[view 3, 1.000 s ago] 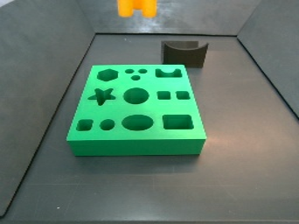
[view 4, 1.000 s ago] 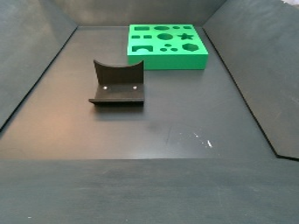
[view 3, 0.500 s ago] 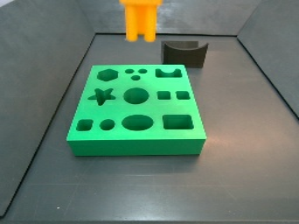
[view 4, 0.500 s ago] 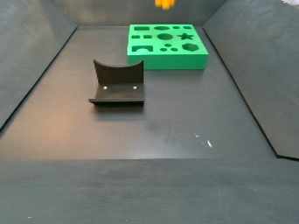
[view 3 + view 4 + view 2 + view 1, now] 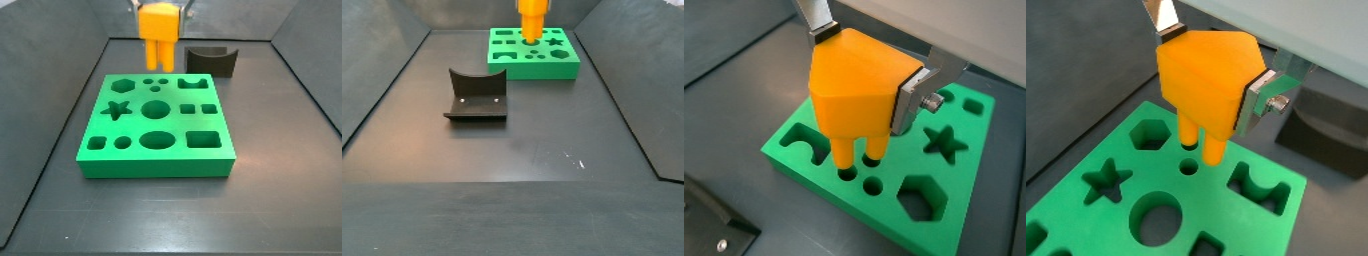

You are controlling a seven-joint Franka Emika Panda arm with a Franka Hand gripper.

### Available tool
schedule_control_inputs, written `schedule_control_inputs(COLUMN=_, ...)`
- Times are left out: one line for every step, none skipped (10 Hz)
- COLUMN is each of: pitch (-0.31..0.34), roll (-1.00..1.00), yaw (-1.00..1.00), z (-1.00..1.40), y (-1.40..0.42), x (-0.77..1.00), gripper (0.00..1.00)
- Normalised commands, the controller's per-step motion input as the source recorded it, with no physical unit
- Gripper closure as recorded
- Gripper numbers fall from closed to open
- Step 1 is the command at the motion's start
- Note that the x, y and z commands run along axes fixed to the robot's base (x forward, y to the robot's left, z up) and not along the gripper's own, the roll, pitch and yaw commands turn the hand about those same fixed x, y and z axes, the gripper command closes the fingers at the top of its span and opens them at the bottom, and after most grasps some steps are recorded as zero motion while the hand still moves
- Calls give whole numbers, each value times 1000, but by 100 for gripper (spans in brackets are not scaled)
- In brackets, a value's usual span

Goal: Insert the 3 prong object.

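Note:
My gripper [image 5: 1213,68] is shut on the 3 prong object [image 5: 1207,80], a bright orange block with its prongs pointing down; it also shows in the second wrist view [image 5: 858,90]. In both wrist views the prong tips hang just above the small round holes of the green board [image 5: 1106,215] [image 5: 978,170]. In a side view the orange piece [image 5: 159,28] hangs over the board's [image 5: 158,155] far edge. In a side view it [image 5: 533,20] is above the board [image 5: 569,68]. The silver fingers [image 5: 914,95] clamp its sides.
A dark grey curved block [image 5: 213,60] stands beyond the board near the far wall; it also shows in a side view [image 5: 476,95]. The board has star, hexagon, round, oval and square cutouts. Grey walls enclose the dark floor [image 5: 516,160].
The gripper has come down with the orange piece, from the top edge of the side views to just above the board's far edge.

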Motion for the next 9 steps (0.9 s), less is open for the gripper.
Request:
schedule_control_inputs(pitch=0, roll=-60, yaw=-869, z=-80, y=49, x=0, gripper=100)
schedule_control_inputs(pitch=0, roll=-89, yaw=-866, z=0, y=20, x=54, gripper=100)
schedule_control_inputs(pitch=66, roll=0, yaw=-1000, z=-80, y=0, x=0, gripper=100)
schedule_control_inputs(pitch=70, roll=0, yaw=-1000, z=-137, y=0, x=0, gripper=100)
schedule_control_inputs(pitch=73, roll=0, yaw=-1000, z=-169, y=0, x=0, gripper=100)
schedule_control_inputs(pitch=0, roll=-127, yaw=-989, z=-51, y=-40, x=0, gripper=100)
schedule_control_inputs(pitch=0, roll=-120, yaw=-986, z=-214, y=-6, x=0, gripper=100)
schedule_control_inputs(pitch=0, roll=-24, yaw=-980, z=-437, y=0, x=-31, gripper=100)
schedule_control_inputs(pitch=10, roll=-20, yaw=-911, z=-369, y=74, x=0, gripper=100)
